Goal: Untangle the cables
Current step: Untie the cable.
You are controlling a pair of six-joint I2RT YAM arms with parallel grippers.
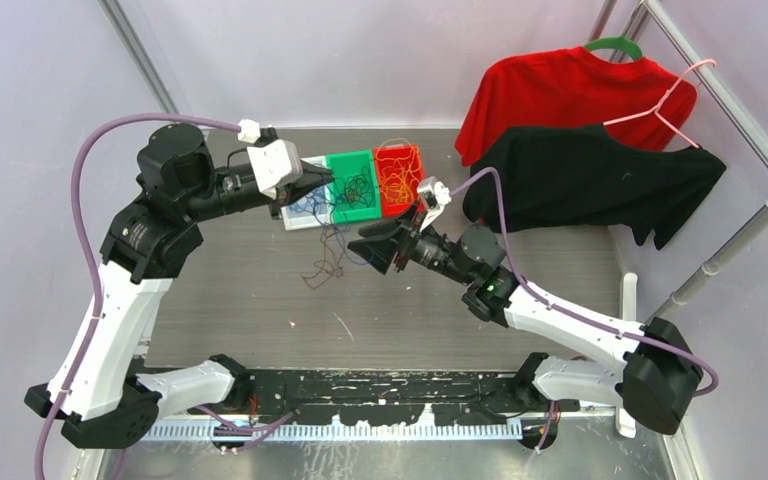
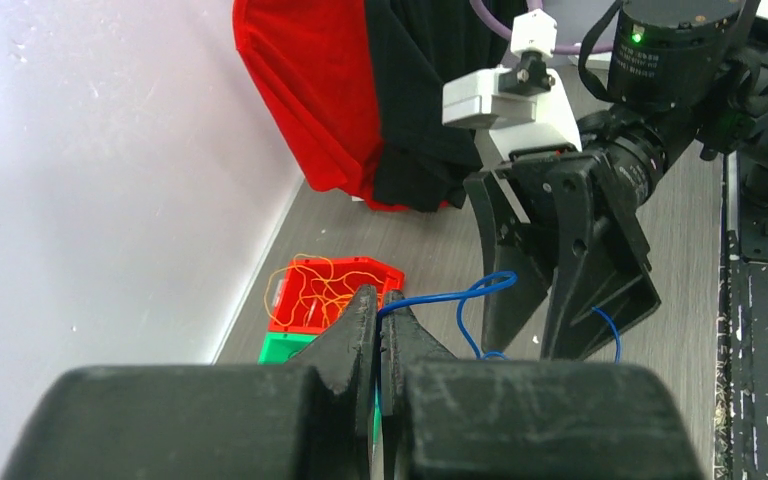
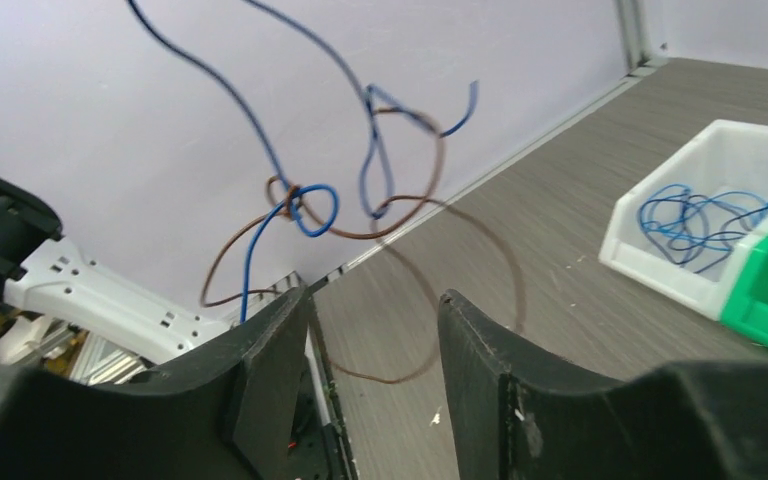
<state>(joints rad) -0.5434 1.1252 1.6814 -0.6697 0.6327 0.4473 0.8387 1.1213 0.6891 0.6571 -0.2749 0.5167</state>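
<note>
My left gripper (image 1: 323, 181) is shut on a blue cable (image 2: 480, 286), pinched at its fingertips (image 2: 382, 306) and held above the bins. A tangle of blue and brown cable (image 1: 328, 255) hangs from it down to the table. It shows knotted in the right wrist view (image 3: 302, 203). My right gripper (image 1: 366, 250) is open and empty, just right of the hanging tangle; its jaws (image 3: 375, 312) face it. Orange cables (image 1: 398, 176) lie in a red bin (image 1: 417, 190), dark cables (image 1: 358, 188) in a green bin (image 1: 340, 163), blue cables (image 3: 690, 215) in a white bin (image 3: 660, 265).
The three bins stand side by side at the back of the table. A red shirt (image 1: 560, 95) and a black shirt (image 1: 600, 180) hang from a rack (image 1: 750, 130) at the right, with a pink hanger (image 1: 665, 110). A wall runs behind.
</note>
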